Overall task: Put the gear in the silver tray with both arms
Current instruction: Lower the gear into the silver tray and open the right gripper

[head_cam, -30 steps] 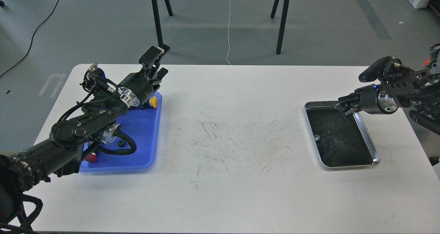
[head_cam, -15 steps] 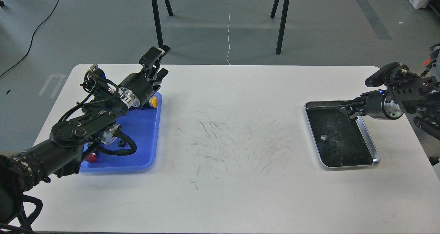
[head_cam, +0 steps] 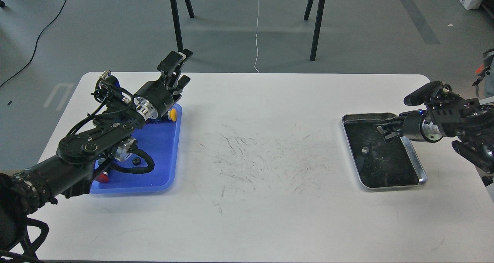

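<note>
Right pincer (head_cam: pixel 387 133) state unclear, over shiny silver tray (head_cam: pixel 417 167) | small grey gear (head_cam: pixel 364 150) on scratched bottom

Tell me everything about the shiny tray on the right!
The silver tray is a shallow metal rectangle with rounded corners, a bright raised rim and a dark, scratched bottom. It lies flat on the white table, near its right edge. A small pale piece sits inside. The right gripper hangs over its far end.

Illumination was even and diffuse from overhead, casting soft shadows below the left gripper (head_cam: pixel 178 68). Focus was sharp throughout. Glare marked the silver tray (head_cam: pixel 420 169) rim beneath the right gripper (head_cam: pixel 386 131).
</note>
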Robot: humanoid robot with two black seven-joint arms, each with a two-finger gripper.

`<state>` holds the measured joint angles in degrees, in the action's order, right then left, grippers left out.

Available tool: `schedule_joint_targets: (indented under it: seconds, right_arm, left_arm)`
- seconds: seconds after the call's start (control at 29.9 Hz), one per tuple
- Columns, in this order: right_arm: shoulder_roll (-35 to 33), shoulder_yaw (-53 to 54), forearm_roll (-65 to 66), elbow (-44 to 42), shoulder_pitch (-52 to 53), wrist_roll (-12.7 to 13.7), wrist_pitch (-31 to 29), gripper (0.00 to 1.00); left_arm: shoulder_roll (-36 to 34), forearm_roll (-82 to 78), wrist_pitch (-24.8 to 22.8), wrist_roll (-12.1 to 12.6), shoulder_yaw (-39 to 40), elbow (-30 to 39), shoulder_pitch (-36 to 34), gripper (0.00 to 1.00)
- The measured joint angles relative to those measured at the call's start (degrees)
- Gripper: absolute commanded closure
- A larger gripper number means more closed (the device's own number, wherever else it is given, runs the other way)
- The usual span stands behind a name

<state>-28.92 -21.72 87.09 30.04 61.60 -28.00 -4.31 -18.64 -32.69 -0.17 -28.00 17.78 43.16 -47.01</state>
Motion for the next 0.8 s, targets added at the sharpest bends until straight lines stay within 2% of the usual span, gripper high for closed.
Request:
schedule_joint_targets:
  seconds: [0.5, 0.67, 0.77, 0.8]
  right_arm:
    - [1.7, 1.2, -0.1, -1.2, -1.5, 0.0, 0.0, 0.74]
    - [2.4, 1.2, -0.1, -2.1, -1.8, 0.0, 0.0, 0.65]
    - [3.4, 1.3, -0.1, -3.5, -1.8, 0.0, 0.2, 0.63]
    - [3.6, 1.4, -0.1, -3.8, -1.9, 0.0, 0.3, 0.58]
  left_arm:
    - [0.0, 0.0, 0.0, 0.0, 0.0, 0.0, -0.1, 0.0]
    - [0.1, 0.0, 0.0, 0.0, 0.0, 0.0, -0.1, 0.0]
    - [0.1, 0.0, 0.0, 0.0, 0.0, 0.0, 0.0, 0.0]
    - [0.1, 0.0, 0.0, 0.0, 0.0, 0.0, 0.0, 0.0]
